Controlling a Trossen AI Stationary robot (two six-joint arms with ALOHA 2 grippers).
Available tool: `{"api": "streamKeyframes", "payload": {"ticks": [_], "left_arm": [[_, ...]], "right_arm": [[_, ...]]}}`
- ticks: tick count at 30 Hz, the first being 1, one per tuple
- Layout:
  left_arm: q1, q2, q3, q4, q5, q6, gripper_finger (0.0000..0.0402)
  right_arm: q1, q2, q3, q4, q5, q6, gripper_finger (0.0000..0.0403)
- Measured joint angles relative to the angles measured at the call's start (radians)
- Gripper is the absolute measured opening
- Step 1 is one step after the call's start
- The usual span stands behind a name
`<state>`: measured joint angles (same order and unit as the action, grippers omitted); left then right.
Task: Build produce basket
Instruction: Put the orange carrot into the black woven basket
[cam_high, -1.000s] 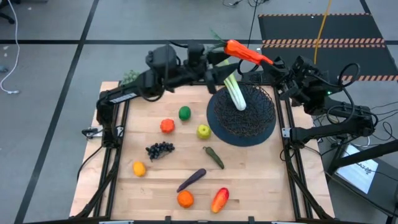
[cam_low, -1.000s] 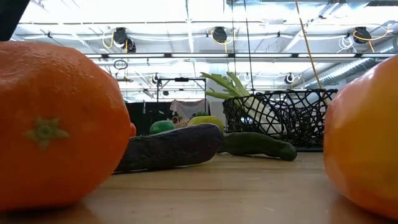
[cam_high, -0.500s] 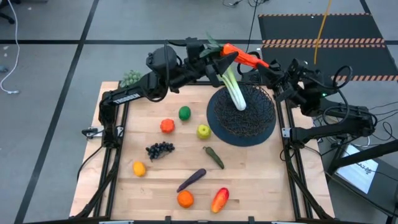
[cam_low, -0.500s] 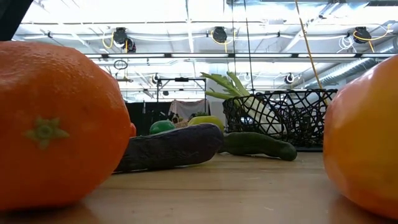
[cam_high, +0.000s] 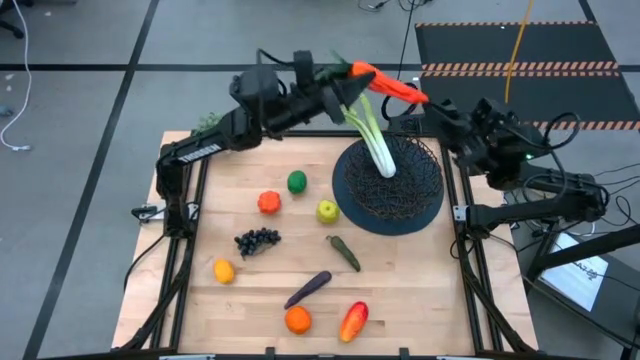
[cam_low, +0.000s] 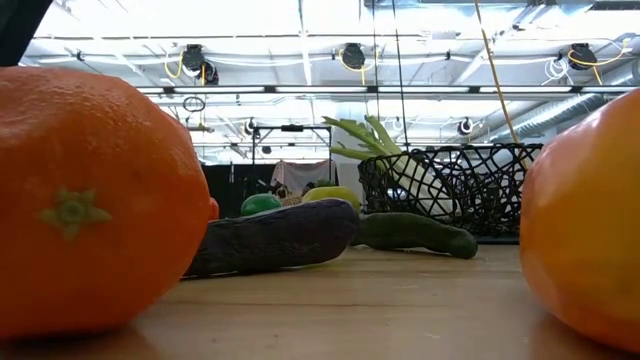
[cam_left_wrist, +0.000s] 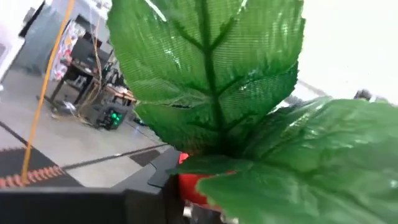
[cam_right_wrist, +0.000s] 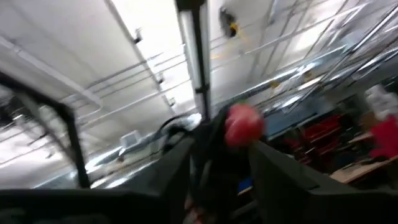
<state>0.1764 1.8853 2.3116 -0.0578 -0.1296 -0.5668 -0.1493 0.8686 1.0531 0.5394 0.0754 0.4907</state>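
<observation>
Left gripper: raised behind the basket's far rim, pinching the carrot at its leafy end; the left wrist view is filled by green carrot leaves with a patch of red-orange below them.
Right gripper: raised beside the basket's far right rim, close to the carrot's tip; its fingers are spread apart.
Carrot: in the air, roughly level, spanning the gap between the two grippers.
Basket: at the far right of the table.
Leek: inside the basket, green top leaning over the far rim.
Table: carries the lime, tomato, apple, grapes, pickle, lemon, eggplant, orange and pepper, all outside the basket.
</observation>
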Motion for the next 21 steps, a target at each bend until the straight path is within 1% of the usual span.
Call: {"api": "streamKeyframes", "payload": {"ticks": [3, 4, 6, 8, 10, 12, 14, 18, 21], "left_arm": [[0.042, -0.025, 0.0, -0.095, 0.037, -0.196, 0.0159], [0.059, -0.033, 0.0, -0.13, 0.065, -0.272, 0.0157], [0.102, -0.055, -0.002, -0.201, 0.161, -0.42, 0.0155], [0.127, -0.061, -0.001, -0.22, 0.24, -0.552, 0.0157], [0.154, -0.068, 0.0, -0.225, 0.336, -0.647, 0.0161], [0.173, -0.07, 0.0, -0.226, 0.406, -0.703, 0.0161], [0.189, -0.072, 0.0, -0.224, 0.443, -0.744, 0.0162], [0.217, -0.073, 0.0, -0.222, 0.495, -0.79, 0.0162], [0.227, -0.073, 0.0, -0.223, 0.514, -0.79, 0.0163]], "right_arm": [[0.001, -0.026, 0.0, -0.066, -0.105, 0.009, 0.0199], [0.001, -0.035, 0.0, -0.088, -0.135, 0.016, 0.0208], [0.001, -0.052, -0.001, -0.122, -0.174, 0.033, 0.022], [0.001, -0.07, 0.0, -0.16, -0.197, 0.045, 0.0224], [0.001, -0.079, 0.0, -0.196, -0.213, 0.044, 0.0225], [0.001, -0.09, 0.0, -0.238, -0.219, 0.036, 0.0223], [0.001, -0.096, 0.0, -0.277, -0.227, 0.019, 0.0218], [0.001, -0.099, 0.0, -0.318, -0.234, 0.011, 0.0207], [0.001, -0.097, 0.0, -0.325, -0.235, 0.011, 0.0201]]}}
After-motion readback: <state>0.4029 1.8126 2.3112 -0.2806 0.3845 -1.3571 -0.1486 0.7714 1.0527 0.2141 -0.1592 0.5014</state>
